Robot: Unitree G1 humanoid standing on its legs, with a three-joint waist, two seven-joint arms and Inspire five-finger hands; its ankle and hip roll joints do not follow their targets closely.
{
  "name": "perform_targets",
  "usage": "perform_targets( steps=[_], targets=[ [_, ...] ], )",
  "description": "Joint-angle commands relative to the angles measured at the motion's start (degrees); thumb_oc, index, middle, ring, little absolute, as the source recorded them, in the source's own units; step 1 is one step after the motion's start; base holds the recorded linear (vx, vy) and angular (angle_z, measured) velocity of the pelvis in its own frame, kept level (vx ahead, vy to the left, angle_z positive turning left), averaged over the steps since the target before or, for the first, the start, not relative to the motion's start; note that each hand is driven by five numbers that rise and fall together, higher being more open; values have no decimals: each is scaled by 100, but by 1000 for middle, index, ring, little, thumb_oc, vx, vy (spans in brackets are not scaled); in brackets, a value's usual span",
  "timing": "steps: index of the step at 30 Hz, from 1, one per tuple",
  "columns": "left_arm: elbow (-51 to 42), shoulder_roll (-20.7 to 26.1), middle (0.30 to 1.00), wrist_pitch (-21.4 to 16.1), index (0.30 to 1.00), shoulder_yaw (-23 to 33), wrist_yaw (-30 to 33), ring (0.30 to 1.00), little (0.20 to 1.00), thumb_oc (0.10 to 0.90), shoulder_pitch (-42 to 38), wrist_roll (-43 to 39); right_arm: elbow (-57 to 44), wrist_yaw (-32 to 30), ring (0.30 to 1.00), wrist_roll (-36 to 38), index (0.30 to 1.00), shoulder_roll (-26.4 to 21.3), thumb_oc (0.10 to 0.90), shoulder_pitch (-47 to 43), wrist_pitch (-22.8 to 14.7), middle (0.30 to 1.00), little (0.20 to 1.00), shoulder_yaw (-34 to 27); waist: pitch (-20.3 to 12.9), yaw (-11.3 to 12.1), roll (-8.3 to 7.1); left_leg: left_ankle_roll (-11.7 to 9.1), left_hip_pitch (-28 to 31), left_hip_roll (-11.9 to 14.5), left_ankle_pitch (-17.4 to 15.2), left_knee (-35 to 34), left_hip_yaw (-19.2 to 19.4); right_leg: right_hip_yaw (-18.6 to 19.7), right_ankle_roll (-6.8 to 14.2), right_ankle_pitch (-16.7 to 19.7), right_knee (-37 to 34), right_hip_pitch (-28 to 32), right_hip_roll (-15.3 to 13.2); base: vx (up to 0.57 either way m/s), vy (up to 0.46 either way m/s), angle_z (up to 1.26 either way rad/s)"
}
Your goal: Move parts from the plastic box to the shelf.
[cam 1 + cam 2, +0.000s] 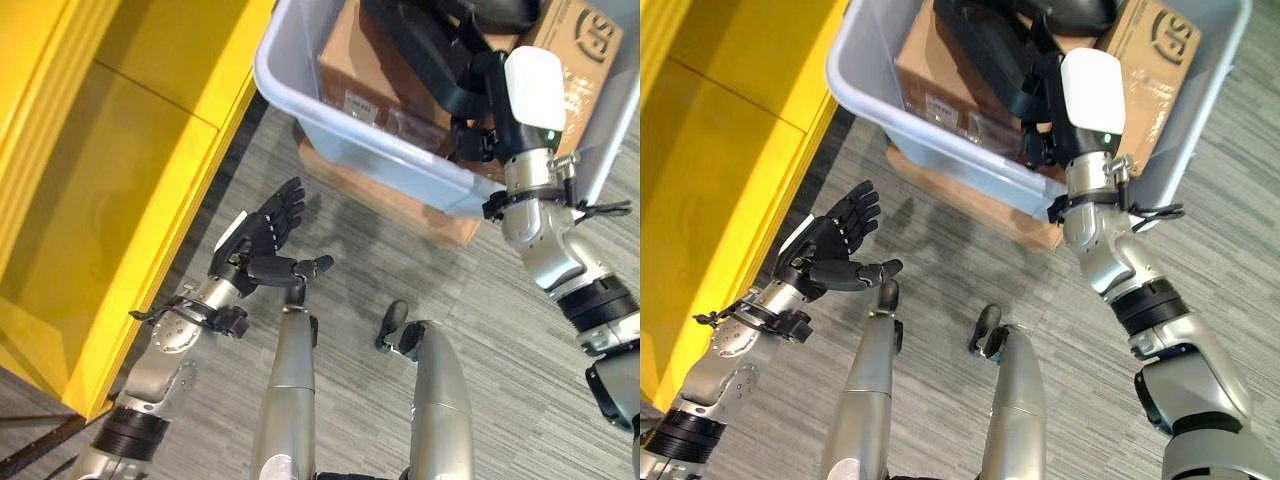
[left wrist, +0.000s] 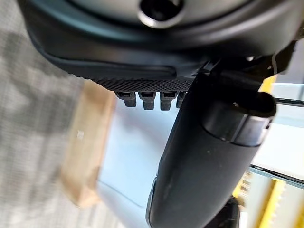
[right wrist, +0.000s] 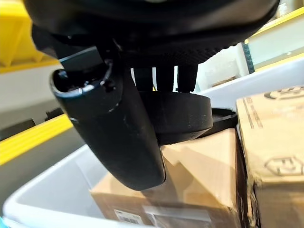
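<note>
To my left stands the tall yellow metal shelf [image 1: 120, 200], its bay bare. Ahead sits the pale grey plastic box [image 1: 330, 115], resting on a flat brown cardboard base [image 1: 400, 205] on the grey carpeted floor [image 1: 500, 320]. Inside the box lie brown cardboard cartons [image 1: 940, 60] and a black rounded part [image 3: 180, 116] lying on top of them.

My right hand [image 1: 1040, 90] is down in the box at that black part; it has closed on it. I judge the part rigid, smooth and fairly light, best gripped across its rim. My left hand [image 1: 270, 235] hovers empty, fingers spread, between shelf and box. The box's near wall could snag a lift.
</note>
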Motion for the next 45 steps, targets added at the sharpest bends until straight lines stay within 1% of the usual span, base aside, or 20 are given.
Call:
perform_targets(
  steps=[1,3,5,7,9,13,18,20,23,26,27,30,33,35,36,37,40,42,43,45],
  targets=[
    [-784,-316,1000,-623,1000,21,-28,1000,1000,900,-165,122,-786,-636,300,-295,300,-255,400,-596,-623,300,300,-777,-77,-64,149,279,769,459,268,-986,218,518,179,-80,-549,697,263,-65,102,-9],
    [-712,-422,1000,-595,1000,19,-68,1000,1000,900,-225,186,-846,-615,300,-354,300,-214,400,-541,-647,300,300,-809,-77,-74,172,298,867,423,282,-1057,246,544,223,-40,-635,783,269,-25,97,-8],
    [-278,-637,1000,-605,1000,-18,-90,1000,1000,900,-565,335,-881,-573,300,-335,300,-80,400,-555,-707,300,300,-796,-77,-151,107,306,1087,408,267,-1162,363,574,242,8,-835,1000,351,4,82,-7],
    [113,-754,1000,-740,1000,-122,-56,1000,1000,900,-826,407,-904,-591,300,-284,300,-39,400,-580,-769,300,300,-731,-105,-219,47,301,1221,428,290,-1265,425,599,240,56,-974,1119,394,3,65,-8],
    [526,-933,1000,-867,1000,-333,137,1000,1000,900,-1123,573,-964,-630,300,-93,300,46,400,-651,-796,300,300,-538,-244,-328,-19,265,1382,481,350,-1440,505,651,256,159,-1203,1239,457,28,89,-11],
    [899,-1186,1000,-972,1000,-629,476,1000,1000,900,-1417,745,-1134,-652,300,71,300,262,400,-567,-855,300,300,-402,-474,-492,-85,240,1733,546,401,-1730,659,725,295,310,-1607,1530,506,54,112,-15],
    [1032,-1426,1000,-982,1000,-812,797,1000,1000,900,-1571,922,-1255,-667,300,160,300,488,400,-279,-1099,300,300,-393,-641,-648,-63,235,2118,568,440,-1970,794,790,306,452,-2006,1903,520,52,115,-16],
    [1015,-1523,1000,-927,1000,-857,948,1000,1000,900,-1590,880,-1412,-629,300,156,300,559,400,-31,-1273,300,300,-441,-749,-739,-21,224,2382,555,465,-2131,869,825,341,546,-2257,2152,491,78,167,-8],
    [983,-1590,1000,-875,1000,-858,999,1000,1000,900,-1556,830,-1612,-517,300,194,300,591,400,159,-1351,300,300,-493,-863,-790,34,220,2601,547,523,-2295,919,843,355,650,-2483,2370,476,60,154,-10],
    [649,-1437,1000,-941,1000,-712,762,1000,1000,900,-1095,597,-1929,-508,300,202,300,531,400,510,-1437,300,300,-617,-971,-759,113,206,2868,507,535,-2477,951,817,373,719,-2777,2691,417,65,196,-7],
    [216,-1167,1000,-885,1000,-431,368,1000,1000,900,-549,242,-2216,-455,300,130,300,416,400,860,-1507,300,300,-863,-1042,-691,209,205,3093,445,560,-2617,958,773,397,770,-2985,2979,352,144,316,-12],
    [-397,-933,1000,-631,1000,167,-170,1000,1000,900,397,-240,-2752,-164,300,72,300,361,400,1660,-1794,300,300,-1374,-1251,-620,332,229,3533,330,588,-2898,1021,718,455,857,-3341,3476,278,149,337,0],
    [-468,-942,1000,-428,1000,488,-493,1000,1000,900,888,-497,-3104,73,300,96,300,392,400,2212,-1970,300,300,-1622,-1520,-558,343,271,3837,186,552,-3070,1025,660,510,959,-3706,3890,228,136,301,8],
    [-399,-968,1000,-414,1000,642,-632,1000,1000,900,1179,-358,-3336,126,300,125,300,413,400,2582,-2114,300,300,-1689,-1724,-536,325,321,4043,53,521,-3184,1029,635,593,1117,-3974,4121,184,101,297,-2],
    [-401,-967,1000,-396,1000,651,-657,1000,1000,900,1214,-350,-3372,129,300,98,300,416,400,2635,-2129,300,300,-1707,-1750,-531,319,330,4069,39,517,-3198,1031,634,605,1142,-4015,4154,179,84,376,-5],
    [-404,-958,1000,-320,1000,729,-645,1000,1000,900,1379,-290,-3541,154,300,125,300,426,400,2902,-2173,300,300,-1750,-1894,-514,301,402,4206,-83,460,-3268,973,651,689,1275,-4187,4288,122,45,332,-6],
    [-353,-917,1000,-242,1000,767,-796,1000,1000,900,1472,-237,-3771,178,300,240,300,487,400,3188,-2172,300,300,-1756,-2092,-522,289,525,4458,-264,344,-3423,996,703,880,1582,-4566,4464,-19,8,367,-13],
    [-352,-897,1000,-236,1000,779,-887,1000,1000,900,1509,-225,-3879,196,300,252,300,539,400,3351,-2188,300,300,-1789,-2171,-532,303,585,4567,-346,278,-3502,1028,747,948,1759,-4745,4515,-102,-30,335,-21],
    [-363,-857,1000,-219,1000,800,-986,1000,1000,900,1547,-205,-3986,207,300,259,300,575,400,3554,-2239,300,300,-1848,-2239,-555,309,647,4672,-441,199,-3584,1041,838,1018,1974,-4964,4551,-184,-38,292,-14],
    [-368,-799,1000,-224,1000,775,-1016,1000,1000,900,1526,-207,-4035,214,300,305,300,586,400,3640,-2311,300,300,-1871,-2290,-565,301,701,4754,-520,126,-3656,1059,876,1082,2240,-5179,4555,-304,-77,278,-19]
  ],
)
